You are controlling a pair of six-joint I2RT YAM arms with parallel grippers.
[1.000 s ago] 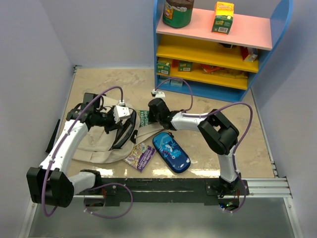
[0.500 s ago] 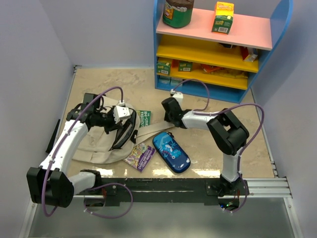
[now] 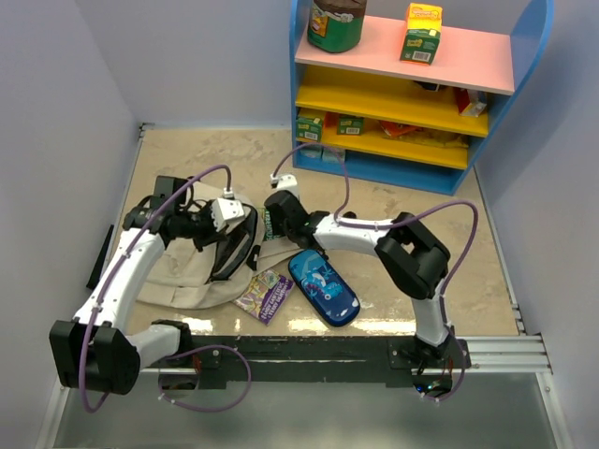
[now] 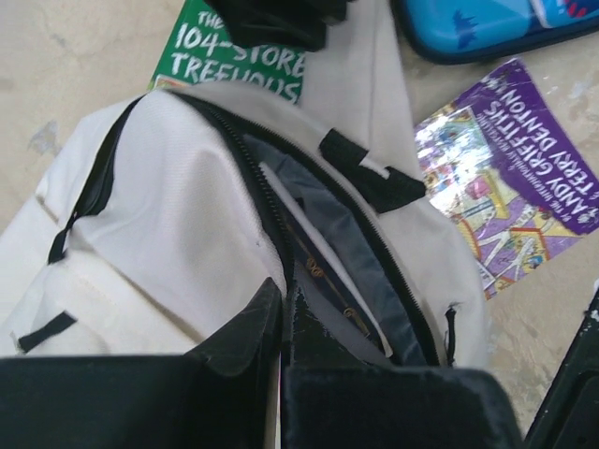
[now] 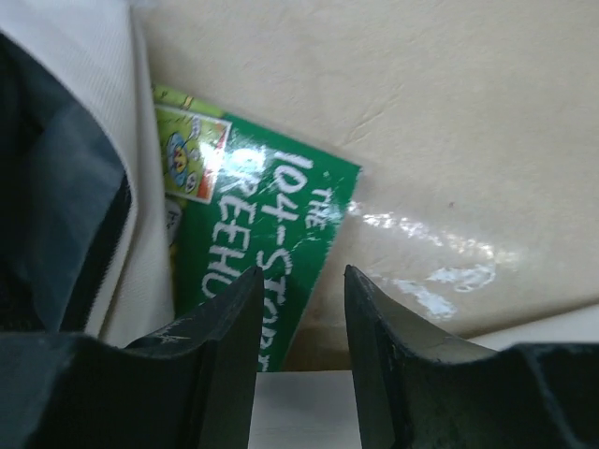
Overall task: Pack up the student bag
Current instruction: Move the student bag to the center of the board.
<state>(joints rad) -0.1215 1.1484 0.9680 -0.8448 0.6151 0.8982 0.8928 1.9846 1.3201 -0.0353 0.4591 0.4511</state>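
I'm counting one student bag (image 3: 192, 271), two books (green book (image 3: 271, 223), purple book (image 3: 264, 293)), one pencil case (image 3: 324, 288). My left gripper (image 4: 281, 301) pinching bag rim; right gripper (image 5: 299, 281) half-open, empty, swinging back left over green book.

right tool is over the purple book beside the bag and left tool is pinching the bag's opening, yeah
No: the right tool is over the green book, not the purple book, as the right wrist view shows. The left tool does pinch the bag at its opening.
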